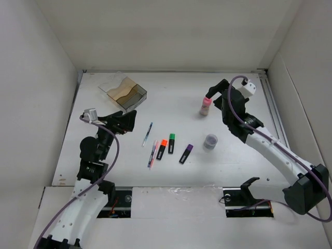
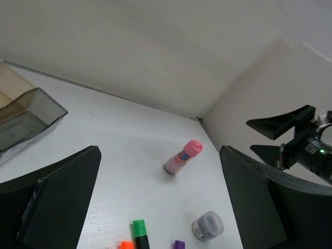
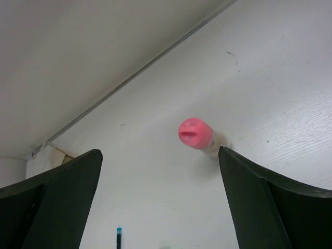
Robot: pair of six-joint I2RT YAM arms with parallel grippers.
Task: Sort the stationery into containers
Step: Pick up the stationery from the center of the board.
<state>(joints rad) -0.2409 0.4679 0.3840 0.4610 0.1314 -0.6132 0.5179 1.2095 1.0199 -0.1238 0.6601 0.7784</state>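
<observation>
The clear tan-tinted box (image 1: 123, 92) stands at the back left; it also shows in the left wrist view (image 2: 26, 116). A bluish pen (image 1: 148, 134), a pink pen (image 1: 152, 154) and orange (image 1: 162, 149), green (image 1: 171, 143) and purple (image 1: 186, 153) highlighters lie mid-table. The pink-topped bottle (image 1: 205, 106) stands upright at the back right. My left gripper (image 1: 127, 119) is open and empty between the box and the pens. My right gripper (image 1: 215, 93) is open and empty high above the table, right of the bottle (image 3: 197, 135), not touching it. The left wrist view shows the bottle (image 2: 182, 157) ahead.
A small round clear jar (image 1: 210, 141) with dark contents stands right of the purple highlighter; it shows in the left wrist view too (image 2: 207, 226). White walls enclose the table on the left, back and right.
</observation>
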